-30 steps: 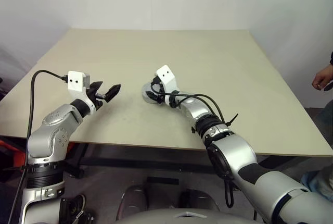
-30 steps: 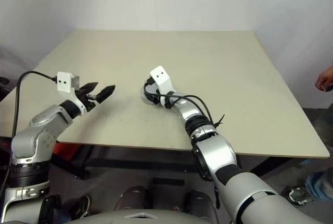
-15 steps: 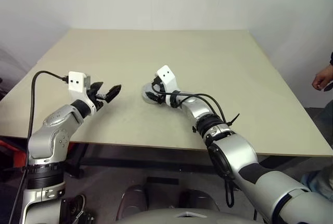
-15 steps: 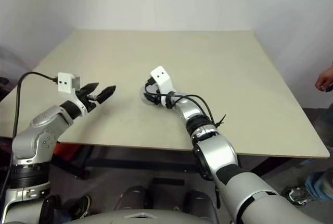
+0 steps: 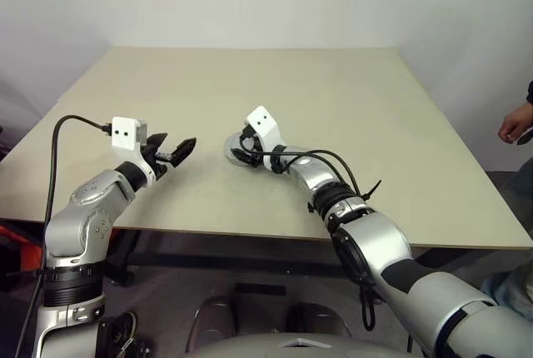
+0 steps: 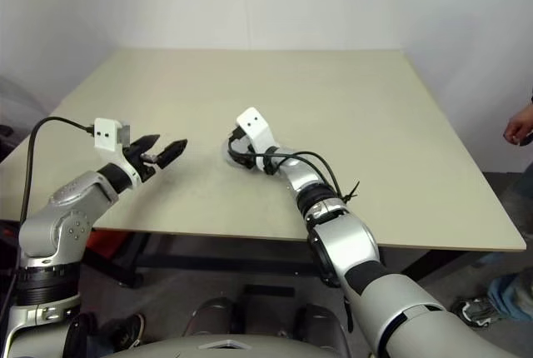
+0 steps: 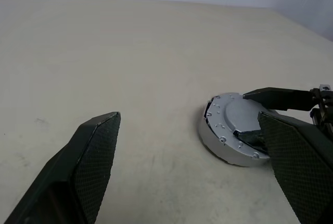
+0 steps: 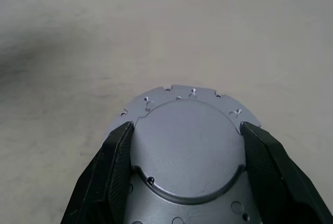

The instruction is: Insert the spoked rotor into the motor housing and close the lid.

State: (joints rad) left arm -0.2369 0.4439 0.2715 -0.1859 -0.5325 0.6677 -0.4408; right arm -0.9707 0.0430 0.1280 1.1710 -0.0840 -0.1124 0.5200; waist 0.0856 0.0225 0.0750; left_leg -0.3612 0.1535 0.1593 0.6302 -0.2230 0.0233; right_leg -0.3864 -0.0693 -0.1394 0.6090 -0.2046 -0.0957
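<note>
Almost no change against the earlier frames: left gripper (image 5: pixel 177 151) a little nearer to the table's middle, right gripper (image 8: pixel 184 130) with its white camera block turned slightly to the left, still at the same spot. Left fingers (image 7: pixel 93 156) spread wide, holding nothing, hanging above the table (image 5: pixel 350 100). Right fingers (image 8: pixel 117 153) set against both sides of the raised round part of the lid (image 8: pixel 188 140), pinching it. Lid flat, grey, with a stepped centre, small holes and notches along its rim. Sitting on top of the motor housing (image 7: pixel 218 143), a short silver cup resting on the table near its middle, just ahead of the right wrist. A person's hand (image 5: pixel 516 125) at the far right edge.
</note>
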